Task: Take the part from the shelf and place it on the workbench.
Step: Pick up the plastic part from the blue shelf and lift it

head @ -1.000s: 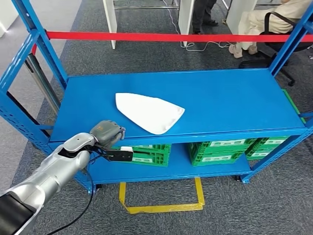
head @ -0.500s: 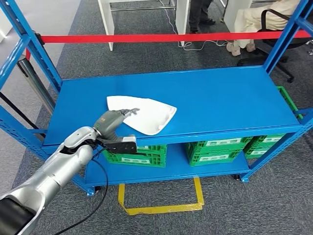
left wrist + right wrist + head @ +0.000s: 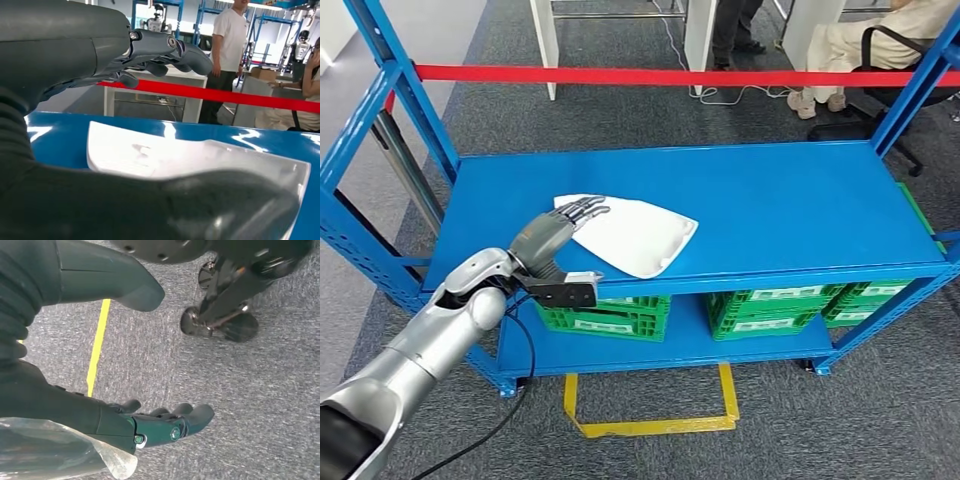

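The left hand (image 3: 550,232) reaches in over the near edge of the blue shelf (image 3: 773,200), its fingers (image 3: 586,210) stretched out flat and apart, holding nothing — they lie over the near corner of the white part (image 3: 637,232), and from the left wrist view there looks to be a gap of air between the fingers above and the part below, with the thumb low along the front. That spread, I'd guess, is to bracket the thin shell from above and below before closing on it. The part itself lies flat on the upper deck of the shelf, toward the left, its narrower end aimed left and its long edge just beside the shelf's front lip, which makes that edge the easy place to pinch. The right hand (image 3: 166,425) hangs down beside the body over grey carpet, fingers loosely extended with nothing in them. Green crates (image 3: 765,310) sit on the lower deck, and a red barrier tape (image 3: 660,75) runs behind the shelf. Nothing is lifted yet.
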{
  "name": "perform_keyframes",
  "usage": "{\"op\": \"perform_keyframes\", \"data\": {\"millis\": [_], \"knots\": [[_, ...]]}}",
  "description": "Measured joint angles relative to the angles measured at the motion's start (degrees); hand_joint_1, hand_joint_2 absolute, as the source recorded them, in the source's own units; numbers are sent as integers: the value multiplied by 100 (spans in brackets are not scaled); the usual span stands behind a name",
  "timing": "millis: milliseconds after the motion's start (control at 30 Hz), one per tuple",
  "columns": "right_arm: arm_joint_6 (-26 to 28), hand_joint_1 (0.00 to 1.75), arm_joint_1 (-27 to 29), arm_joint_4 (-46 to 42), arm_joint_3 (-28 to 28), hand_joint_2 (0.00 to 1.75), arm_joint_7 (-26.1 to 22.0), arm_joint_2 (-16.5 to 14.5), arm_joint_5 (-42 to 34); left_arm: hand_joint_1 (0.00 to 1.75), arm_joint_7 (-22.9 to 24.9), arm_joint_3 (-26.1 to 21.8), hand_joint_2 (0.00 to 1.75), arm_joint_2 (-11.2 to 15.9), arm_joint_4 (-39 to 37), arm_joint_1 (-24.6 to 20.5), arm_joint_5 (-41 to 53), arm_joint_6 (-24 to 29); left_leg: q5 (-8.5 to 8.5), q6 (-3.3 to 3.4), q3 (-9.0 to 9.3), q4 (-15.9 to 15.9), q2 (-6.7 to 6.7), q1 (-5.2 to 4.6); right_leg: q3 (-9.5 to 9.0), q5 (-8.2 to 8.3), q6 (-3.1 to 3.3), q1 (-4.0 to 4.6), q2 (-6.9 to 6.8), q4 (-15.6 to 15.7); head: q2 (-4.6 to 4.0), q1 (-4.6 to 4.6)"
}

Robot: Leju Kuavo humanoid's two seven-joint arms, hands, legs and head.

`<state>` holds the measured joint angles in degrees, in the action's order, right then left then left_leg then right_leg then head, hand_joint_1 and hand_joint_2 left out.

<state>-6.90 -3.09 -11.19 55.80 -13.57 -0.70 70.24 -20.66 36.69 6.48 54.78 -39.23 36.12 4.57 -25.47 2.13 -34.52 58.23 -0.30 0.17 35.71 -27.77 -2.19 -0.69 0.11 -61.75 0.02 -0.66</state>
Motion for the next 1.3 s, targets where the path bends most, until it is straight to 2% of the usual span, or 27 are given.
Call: {"op": "perform_keyframes", "data": {"millis": [33,67,133,200,267,333,367,400,433,467,533,567,633,700,733,767,833,867,900,933,1000,1033,1067,1200,1300], "knots": [[1,0,-8,0,2,175,1,0,-2,0,-1,0,0,7,17,-5,0,-1,0,-25,-9,8,-2,-11,-145,72,20,5,2,274,0,4],[3,0,-12,0,4,175,1,0,-3,0,-1,0,0,15,31,-8,0,-1,3,-53,-18,12,-4,-20,-220,80,41,12,6,408,0,6],[5,0,-5,0,11,175,2,-1,-6,0,-2,0,0,33,45,-8,-1,-2,15,-114,-21,4,-6,-23,-236,82,96,16,16,423,0,9],[6,0,2,0,22,175,2,-2,-6,0,-3,-2,0,56,58,-12,-1,-2,-85,-177,-58,116,-1,-14,-248,107,164,0,13,446,0,20],[6,0,-2,0,31,175,2,-2,-5,0,-4,-1,0,76,70,-11,-3,-2,-407,-230,-275,645,5,-2,-257,119,218,-13,5,462,0,34],[6,0,0,0,35,175,2,-1,-6,0,-4,3,0,92,74,11,-3,-4,-746,-256,-598,1407,7,6,-257,114,238,-11,1,460,0,37],[6,0,3,0,37,175,3,-1,-7,0,-4,6,0,101,74,25,-3,-9,-786,-258,-685,1618,6,8,-258,110,242,-10,2,458,0,37],[7,0,6,0,38,175,3,0,-8,0,-4,8,0,108,74,32,-2,-15,-717,-253,-678,1619,7,8,-263,107,243,-10,4,457,0,38],[8,0,7,0,39,175,3,-1,-10,0,-4,9,0,114,74,32,0,-23,-542,-238,-557,1373,7,8,-273,100,241,-9,6,456,0,39],[9,0,6,0,39,175,3,-1,-13,0,-4,9,0,120,74,25,2,-31,-321,-215,-364,972,7,7,-285,93,232,-9,8,455,0,39],[9,0,0,0,39,175,2,-2,-17,0,-4,17,0,129,78,1,13,-46,-72,-167,-16,246,7,-10,-291,78,194,7,7,446,0,35],[8,0,-3,0,40,175,1,-2,-18,0,-4,24,0,134,81,-7,17,-52,-49,-149,62,66,5,-21,-281,75,168,12,6,442,0,32],[8,0,-5,0,43,175,-1,-2,-20,0,-4,37,0,144,86,-11,27,-61,-80,-114,78,-11,2,-38,-266,80,109,11,5,447,0,31],[7,0,-1,-1,45,175,-1,-3,-21,0,-3,40,0,155,93,-12,32,-55,-62,-51,99,-48,5,-17,-239,37,51,3,3,420,0,25],[6,0,-3,-1,46,175,-1,-4,-22,0,-2,41,0,157,98,-18,34,-52,-53,-17,113,-69,7,-3,-166,-53,26,2,1,278,0,11],[5,0,-6,-1,49,175,-1,-4,-24,0,-2,45,0,155,102,-21,35,-49,-48,9,124,-84,10,9,-26,-195,5,-1,0,4,0,2],[6,0,-8,0,60,175,0,-5,-28,0,-2,57,0,152,104,-13,37,-48,-60,37,125,-83,10,6,384,-524,-24,-3,-2,-799,0,-16],[6,0,-2,0,69,175,0,-4,-29,0,-2,67,0,154,104,-3,38,-48,-67,41,128,-82,10,4,564,-604,-33,-4,-2,-1110,0,-14],[5,0,5,0,77,175,0,-4,-28,0,-2,76,0,156,104,6,39,-48,-77,42,135,-81,8,5,652,-571,-39,-4,-4,-1222,0,-17],[4,0,10,0,84,175,0,-4,-27,0,-2,84,0,156,104,11,39,-48,-90,36,149,-80,6,7,621,-422,-39,-7,-5,-1092,0,-16],[3,0,9,0,90,175,-1,-4,-26,0,-2,91,0,156,104,9,40,-48,-124,13,191,-77,1,12,335,6,-31,-13,-8,-421,0,-17],[3,0,7,0,91,175,-2,-4,-26,0,-2,90,0,156,104,7,40,-48,-135,3,206,-76,0,14,214,149,-27,-15,-10,-158,0,-17],[3,0,5,0,92,175,-2,-4,-26,0,-2,90,0,156,104,5,40,-48,-142,-3,215,-75,0,15,151,216,-26,-16,-10,-23,0,-18],[3,0,5,0,92,175,-2,-4,-26,0,-2,90,0,156,104,5,40,-48,-144,-4,216,-75,0,15,140,227,-26,-16,-11,0,0,-17],[4,0,3,0,92,175,-2,-4,-26,0,-2,90,0,156,104,2,40,-48,-155,-15,223,-72,0,14,67,286,-23,-18,-13,169,0,-17]]}}
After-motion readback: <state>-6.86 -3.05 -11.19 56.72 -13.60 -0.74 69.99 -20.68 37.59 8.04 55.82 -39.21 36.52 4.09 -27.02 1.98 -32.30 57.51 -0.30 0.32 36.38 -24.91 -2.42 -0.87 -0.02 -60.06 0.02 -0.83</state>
